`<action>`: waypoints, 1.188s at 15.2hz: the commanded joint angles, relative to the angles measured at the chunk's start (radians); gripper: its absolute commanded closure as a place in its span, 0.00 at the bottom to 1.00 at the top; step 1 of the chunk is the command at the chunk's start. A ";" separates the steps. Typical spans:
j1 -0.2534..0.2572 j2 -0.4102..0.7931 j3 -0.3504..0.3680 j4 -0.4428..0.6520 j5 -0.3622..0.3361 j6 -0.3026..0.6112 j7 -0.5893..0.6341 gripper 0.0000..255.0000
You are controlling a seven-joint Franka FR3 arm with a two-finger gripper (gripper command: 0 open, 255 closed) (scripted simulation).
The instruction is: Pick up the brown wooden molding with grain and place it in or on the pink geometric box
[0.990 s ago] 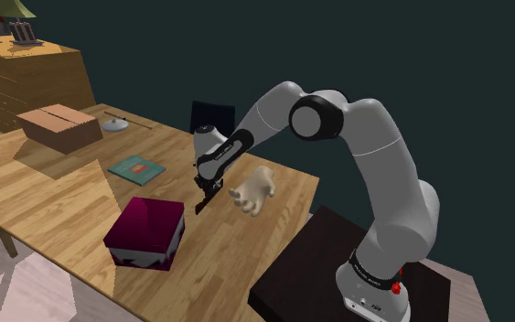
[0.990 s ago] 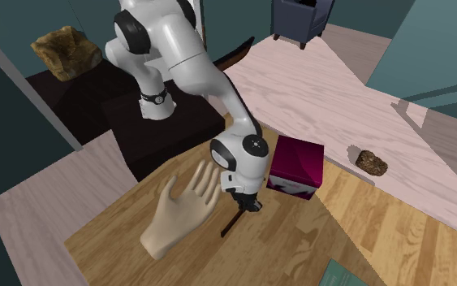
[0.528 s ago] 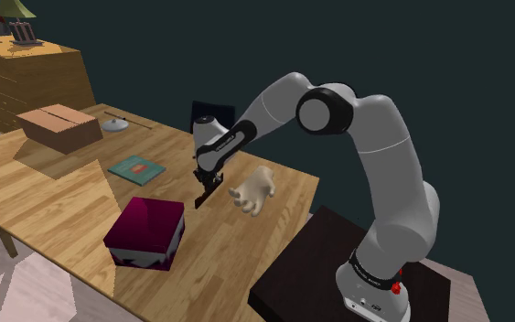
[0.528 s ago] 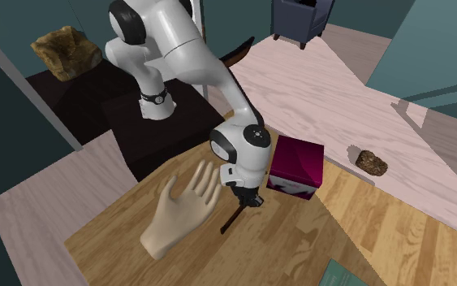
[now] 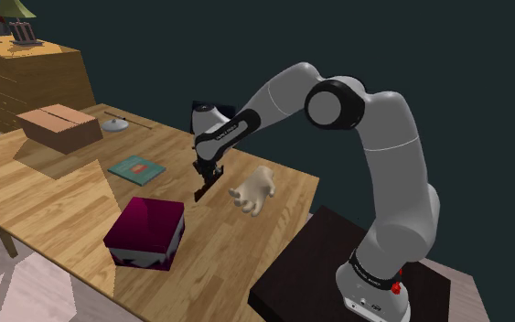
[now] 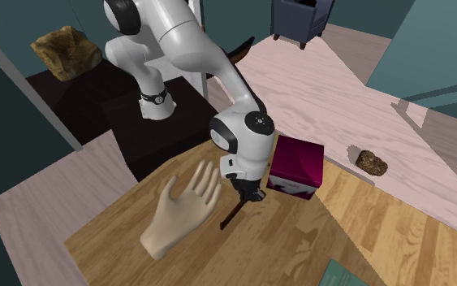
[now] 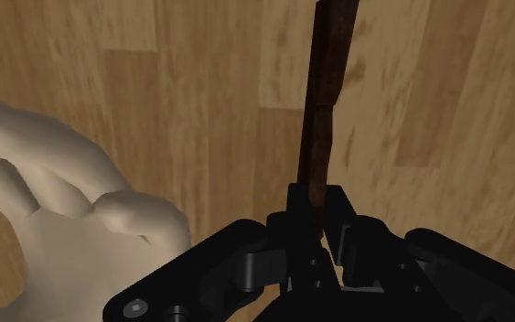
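My black gripper (image 7: 314, 216) is shut on one end of a thin dark brown wooden molding (image 7: 323, 101), which hangs slanted below the fingers. In the shoulder view the gripper (image 5: 207, 171) holds the molding (image 5: 202, 189) above the wooden table (image 5: 54, 197), between the pale hand model (image 5: 252, 190) and the pink box. The pink box (image 5: 145, 232) with a white geometric pattern at its base stands near the table's front edge, toward that view's lower left of the gripper. In the second exterior view the molding (image 6: 232, 216) dangles from the gripper (image 6: 246, 195) just left of the box (image 6: 296, 166).
A pale mannequin hand (image 6: 179, 213) lies on the table close beside the molding. Farther off on the table are a teal book (image 5: 137, 169), a cardboard box (image 5: 59, 127) and a small grey dish (image 5: 115, 123). A wooden cabinet (image 5: 26, 73) stands behind.
The arm has risen and carried the molding up off the table, with the gripper still shut on it. The box and the hand model have stayed put.
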 commanded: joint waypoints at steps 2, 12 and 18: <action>-0.002 -0.029 0.004 -0.004 0.005 -0.025 -0.004 1.00; -0.009 -0.112 0.015 0.009 0.023 -0.120 -0.020 1.00; -0.012 -0.156 0.021 0.027 0.033 -0.182 -0.029 1.00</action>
